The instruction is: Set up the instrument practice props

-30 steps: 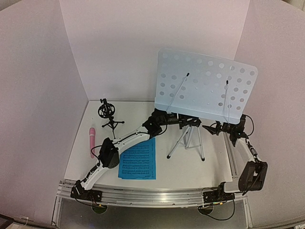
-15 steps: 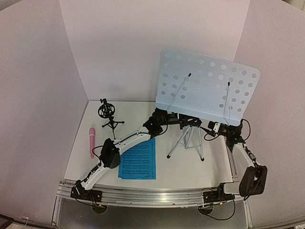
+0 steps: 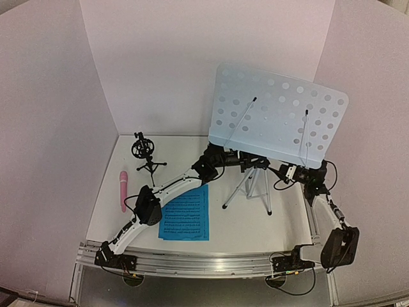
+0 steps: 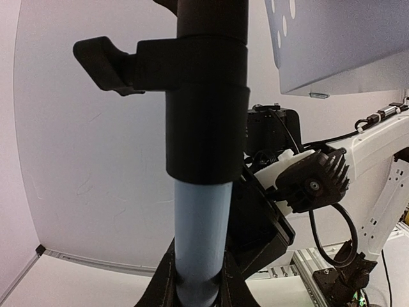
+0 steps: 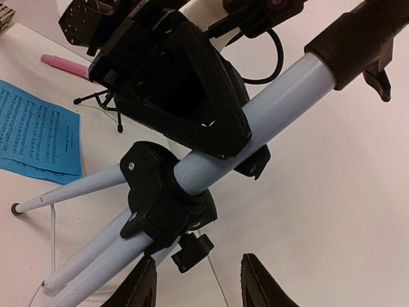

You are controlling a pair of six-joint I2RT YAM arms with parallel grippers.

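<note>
Two pincers work at one pole. The left pincer (image 4: 198, 284) is clenched on the pole (image 4: 199, 230) of the music stand (image 3: 278, 115), just above the tripod hub (image 5: 167, 204). The right pincer (image 5: 199, 284) hangs released just beside that hub. The stand sits right of centre on the bench (image 3: 281, 224). Hazard: the stand looks top-heavy, so a slipping clamp or a nudge at the legs (image 3: 246, 192) could topple it.
</note>
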